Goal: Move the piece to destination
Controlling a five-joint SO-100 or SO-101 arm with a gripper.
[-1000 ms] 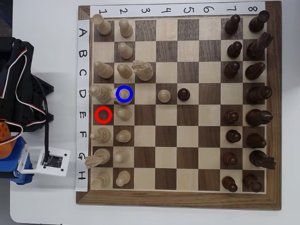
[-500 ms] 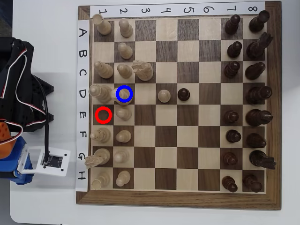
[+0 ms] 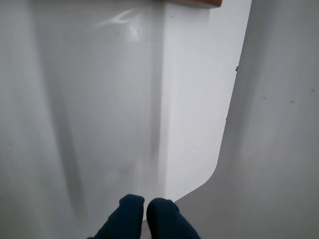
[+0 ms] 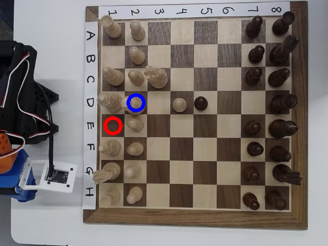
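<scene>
The gripper (image 3: 145,208) shows in the wrist view with its two dark fingers pressed together, holding nothing, above bare white tabletop (image 3: 99,99). In the overhead view the arm (image 4: 20,102) sits off the board's left edge, by rows C to G. The piece (image 4: 132,103) stands on the blue-circled square (image 4: 136,103), second column from the left edge of the board (image 4: 300,154), row D. The red-circled square (image 4: 113,125), diagonally beside it at the left edge, is bare.

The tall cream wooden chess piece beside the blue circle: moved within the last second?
No. The tall cream piece keeps its spot left of the blue circle.
</scene>
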